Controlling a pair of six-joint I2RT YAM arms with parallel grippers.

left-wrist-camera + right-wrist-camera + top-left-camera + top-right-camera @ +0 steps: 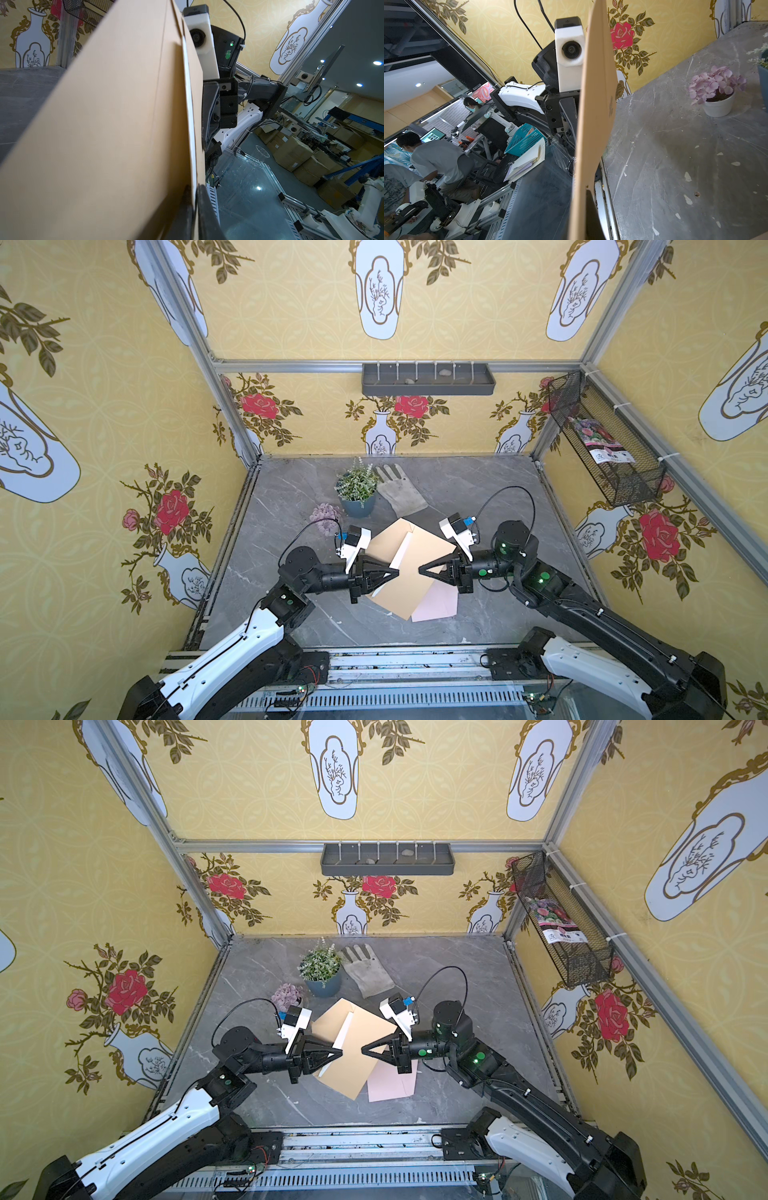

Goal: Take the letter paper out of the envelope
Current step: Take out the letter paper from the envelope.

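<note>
Mid-frame, right gripper (pixel 420 569) is clamped on the envelope (pixel 419 568). Left gripper (pixel 397 572) pinches the white paper (pixel 400 553) — paper's partly out, rest still inside & needs pulling.

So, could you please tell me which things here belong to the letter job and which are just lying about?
Job:
brown envelope
white letter paper
left gripper
right gripper

Lying about:
pink envelope
work glove
potted green plant
small purple flower pot
</note>
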